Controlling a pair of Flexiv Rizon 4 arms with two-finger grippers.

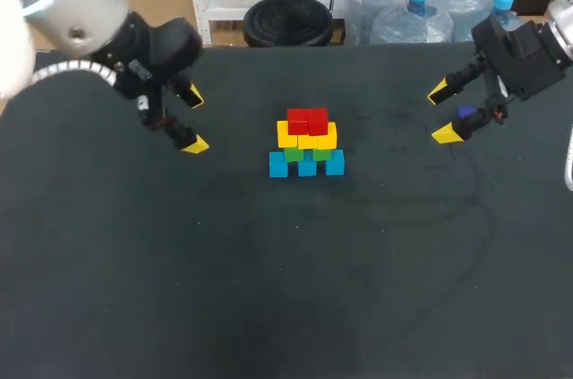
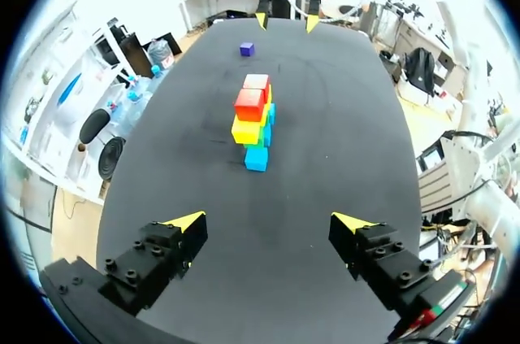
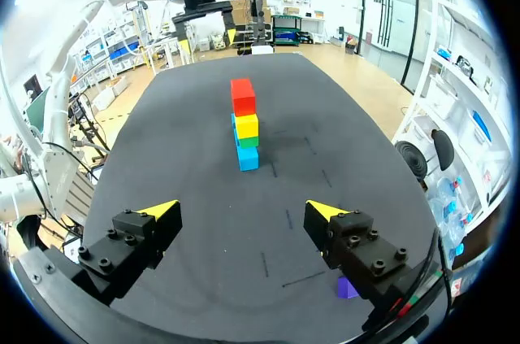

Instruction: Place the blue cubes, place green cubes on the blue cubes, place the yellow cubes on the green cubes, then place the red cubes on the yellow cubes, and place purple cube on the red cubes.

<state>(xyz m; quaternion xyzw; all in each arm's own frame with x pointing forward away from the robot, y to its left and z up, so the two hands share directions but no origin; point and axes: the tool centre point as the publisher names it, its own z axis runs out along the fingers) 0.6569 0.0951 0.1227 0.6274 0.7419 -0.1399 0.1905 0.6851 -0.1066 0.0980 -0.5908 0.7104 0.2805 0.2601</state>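
Observation:
A cube stack stands mid-table: a row of blue cubes (image 1: pixel 278 165), green cubes (image 1: pixel 293 154) on them, yellow cubes (image 1: pixel 309 138) above, and two red cubes (image 1: pixel 307 119) on top. The stack (image 2: pixel 253 116) lies well ahead of my left gripper (image 2: pixel 270 222), which is open and empty to its left (image 1: pixel 195 121). My right gripper (image 1: pixel 442 113) hangs open to the stack's right, empty (image 3: pixel 244 211), with the stack (image 3: pixel 244 124) ahead. The purple cube (image 1: pixel 466 113) lies on the table by the right gripper, beside one finger (image 3: pixel 347 287), ungripped.
The black table (image 1: pixel 269 289) has wide bare cloth in front of the stack. From the left wrist view the purple cube (image 2: pixel 247 50) sits beyond the stack, near the right gripper (image 2: pixel 286 20).

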